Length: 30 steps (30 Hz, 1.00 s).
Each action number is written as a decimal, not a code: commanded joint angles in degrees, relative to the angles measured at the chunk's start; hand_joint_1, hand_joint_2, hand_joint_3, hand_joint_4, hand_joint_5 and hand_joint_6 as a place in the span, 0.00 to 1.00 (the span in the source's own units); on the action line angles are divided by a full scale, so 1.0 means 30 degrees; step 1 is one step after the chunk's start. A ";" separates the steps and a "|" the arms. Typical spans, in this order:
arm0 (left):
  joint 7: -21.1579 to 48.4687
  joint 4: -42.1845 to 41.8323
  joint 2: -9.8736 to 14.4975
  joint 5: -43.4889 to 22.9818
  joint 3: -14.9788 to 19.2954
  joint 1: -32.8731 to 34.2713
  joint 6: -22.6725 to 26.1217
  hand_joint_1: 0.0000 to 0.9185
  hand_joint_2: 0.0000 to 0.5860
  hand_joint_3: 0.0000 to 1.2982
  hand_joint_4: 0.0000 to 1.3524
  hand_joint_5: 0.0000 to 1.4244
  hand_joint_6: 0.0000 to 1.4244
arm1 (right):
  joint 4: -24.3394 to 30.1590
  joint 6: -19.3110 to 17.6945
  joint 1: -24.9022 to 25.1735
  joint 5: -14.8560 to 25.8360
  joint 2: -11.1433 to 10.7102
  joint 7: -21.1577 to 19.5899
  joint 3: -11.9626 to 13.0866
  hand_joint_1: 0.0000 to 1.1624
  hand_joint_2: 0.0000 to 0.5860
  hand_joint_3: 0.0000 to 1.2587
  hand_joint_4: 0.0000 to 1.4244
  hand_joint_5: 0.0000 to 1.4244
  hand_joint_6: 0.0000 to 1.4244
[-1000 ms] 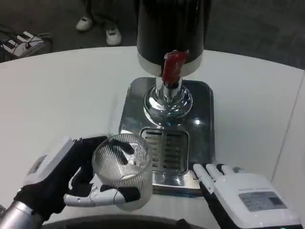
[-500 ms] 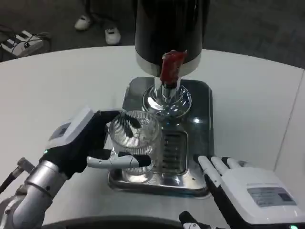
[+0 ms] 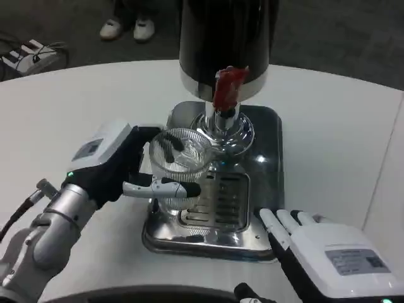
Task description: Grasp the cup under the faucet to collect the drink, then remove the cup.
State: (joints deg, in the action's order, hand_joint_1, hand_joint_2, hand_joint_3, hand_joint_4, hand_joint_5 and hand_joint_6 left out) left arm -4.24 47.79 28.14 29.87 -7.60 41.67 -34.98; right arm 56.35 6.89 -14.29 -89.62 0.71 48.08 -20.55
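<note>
My left hand grips a clear ribbed glass cup from its left side, fingers wrapped around its front. The cup is held over the left part of the drip grate, just left of and below the chrome faucet with its red lever. The cup looks empty. My right hand hovers near the bottom right, fingers apart, beside the tray's front right corner, holding nothing.
The black dispenser body stands on a shiny metal base tray in the middle of the white round table. A person's white shoes and a power strip lie on the floor beyond the table.
My left hand has carried the cup forward and to the right, from in front of the tray's left corner to over the drip grate near the faucet. The right hand has barely moved.
</note>
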 commanded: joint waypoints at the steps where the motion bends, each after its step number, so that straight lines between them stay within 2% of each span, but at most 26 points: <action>1: -0.0762 0.0718 -0.0489 0.0169 -0.0675 0.1134 -0.0335 0.60 0.00 0.83 0.87 0.96 1.00 | 0.0753 -0.0135 -0.0654 0.0121 0.1596 0.0286 -0.0814 0.19 0.67 0.00 0.00 0.00 0.00; 10: -0.1142 0.1305 -0.1042 0.0346 -0.1829 0.1878 -0.0272 0.61 0.00 0.83 0.86 0.95 1.00 | 0.1097 -0.0268 -0.1075 0.0215 0.1622 0.0444 -0.0458 0.19 0.67 0.00 0.00 0.00 0.00; 16: -0.0559 0.1601 -0.1112 0.0608 -0.2559 0.2406 0.0067 0.61 0.00 0.78 0.81 0.90 1.00 | 0.1166 -0.0426 -0.1205 0.0273 0.1811 0.0483 -0.0301 0.19 0.67 0.00 0.00 0.00 0.00; 18: -0.0274 0.1614 -0.1043 0.0691 -0.2749 0.2480 0.0185 0.59 0.00 0.75 0.76 0.87 1.00 | 0.1176 -0.0462 -0.1244 0.0283 0.1855 0.0488 -0.0285 0.19 0.67 0.00 0.00 0.00 0.00; 21: 0.0167 0.1511 -0.0882 0.0700 -0.2914 0.2480 0.0412 0.53 0.00 0.64 0.65 0.80 0.98 | 0.1189 -0.0498 -0.1297 0.0287 0.1909 0.0498 -0.0269 0.19 0.67 0.00 0.00 0.00 0.00; 22: 0.0342 0.1490 -0.0798 0.0657 -0.2938 0.2470 0.0432 0.47 0.00 0.60 0.60 0.77 0.98 | 0.1193 -0.0507 -0.1313 0.0295 0.1918 0.0492 -0.0264 0.19 0.67 0.00 0.00 0.00 0.00; 23: 0.0463 0.1476 -0.0744 0.0623 -0.2948 0.2462 0.0437 0.35 0.03 0.56 0.56 0.75 0.97 | 0.1196 -0.0515 -0.1326 0.0303 0.1927 0.0481 -0.0260 0.19 0.67 0.00 0.00 0.00 0.00; 24: 0.0588 0.1459 -0.0686 0.0583 -0.2938 0.2449 0.0419 0.28 0.03 0.53 0.55 0.71 0.95 | 0.1201 -0.0522 -0.1339 0.0312 0.1937 0.0470 -0.0258 0.19 0.67 0.00 0.00 0.00 0.00; 25: 0.0684 0.1440 -0.0631 0.0564 -0.2930 0.2436 0.0399 0.26 0.02 0.51 0.54 0.68 0.93 | 0.1206 -0.0531 -0.1351 0.0313 0.1943 0.0463 -0.0261 0.19 0.68 0.00 0.00 0.00 0.00; 27: 0.0976 0.1384 -0.0461 0.0498 -0.2937 0.2400 0.0419 0.21 0.01 0.46 0.46 0.59 0.86 | 0.1212 -0.0549 -0.1383 0.0322 0.1955 0.0440 -0.0272 0.19 0.68 0.00 0.00 0.00 0.00; 30: 0.1086 0.1285 -0.0269 0.0457 -0.2907 0.2351 0.0428 0.17 0.00 0.40 0.45 0.50 0.78 | 0.1217 -0.0576 -0.1459 0.0366 0.1974 0.0384 -0.0300 0.19 0.68 0.00 0.00 0.00 0.00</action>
State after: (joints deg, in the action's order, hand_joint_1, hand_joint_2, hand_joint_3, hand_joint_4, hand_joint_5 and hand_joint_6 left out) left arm -1.72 52.21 26.30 31.70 -16.29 49.28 -33.83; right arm 58.96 5.58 -17.26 -89.10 2.02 48.99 -18.73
